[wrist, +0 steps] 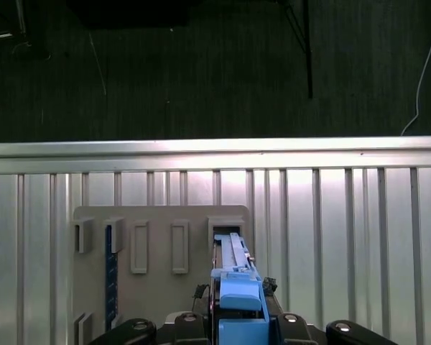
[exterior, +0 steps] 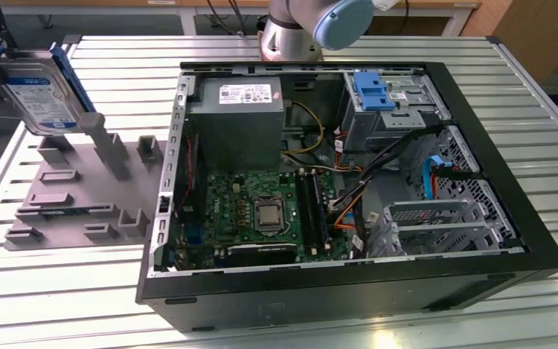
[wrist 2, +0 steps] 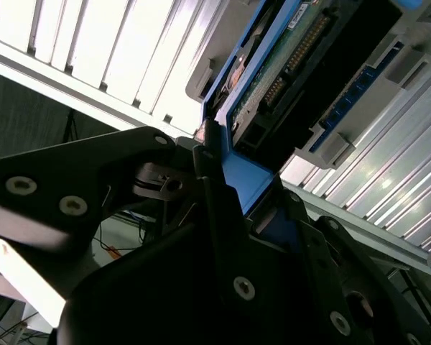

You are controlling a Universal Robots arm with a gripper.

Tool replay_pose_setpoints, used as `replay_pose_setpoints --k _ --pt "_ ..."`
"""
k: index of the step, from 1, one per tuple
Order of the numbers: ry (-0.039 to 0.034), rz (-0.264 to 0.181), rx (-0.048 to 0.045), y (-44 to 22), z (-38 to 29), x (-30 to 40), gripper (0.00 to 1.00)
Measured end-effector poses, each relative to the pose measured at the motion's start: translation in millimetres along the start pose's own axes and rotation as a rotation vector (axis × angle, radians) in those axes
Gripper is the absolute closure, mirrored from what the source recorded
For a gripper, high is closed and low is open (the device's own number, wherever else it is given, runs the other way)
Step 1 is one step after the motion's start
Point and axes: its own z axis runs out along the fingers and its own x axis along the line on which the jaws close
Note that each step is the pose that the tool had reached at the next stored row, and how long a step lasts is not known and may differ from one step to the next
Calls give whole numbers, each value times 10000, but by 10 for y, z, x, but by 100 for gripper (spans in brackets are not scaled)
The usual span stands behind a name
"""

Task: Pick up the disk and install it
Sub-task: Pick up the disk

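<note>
Black gripper (wrist 2: 241, 180): my jaws were clamped narrow on the blue carrier edge of the disk (wrist 2: 273, 79).
Disk: it stood upright on edge in my grasp, label side facing the exterior view, at that view's left.
Grey fixture (exterior: 75, 189): it lay just below the disk on the slatted metal table (exterior: 66, 291); I could not tell whether the two touched.
Computer case (exterior: 511, 262): it lay open beside the fixture, towards the exterior view's right.
Blue bracket (exterior: 373, 91): it sat in a drive bay inside the case.
</note>
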Motion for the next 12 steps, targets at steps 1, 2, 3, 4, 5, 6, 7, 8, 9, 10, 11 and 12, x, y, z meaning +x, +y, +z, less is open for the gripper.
replay_pose_setpoints --k 1,2,3,4,5,6,7,8,9,10,11,12 --pt "0 0 0 0 -12 0 64" --pt "0 0 1 1 -24 0 64" --pt "0 0 1 1 -37 0 64" --pt "0 0 1 1 -48 0 64" --pt "0 0 0 1 -59 0 64" --pt "0 0 1 1 -69 0 64" --pt "0 1 0 1 -79 0 64" --pt "0 0 0 2 -93 -1 64" --pt "0 0 0 2 -107 -1 64" --pt "0 -1 0 2 -116 0 64" --pt "-1 0 2 3 -121 0 64" --pt "-1 -1 2 2 -126 0 64"
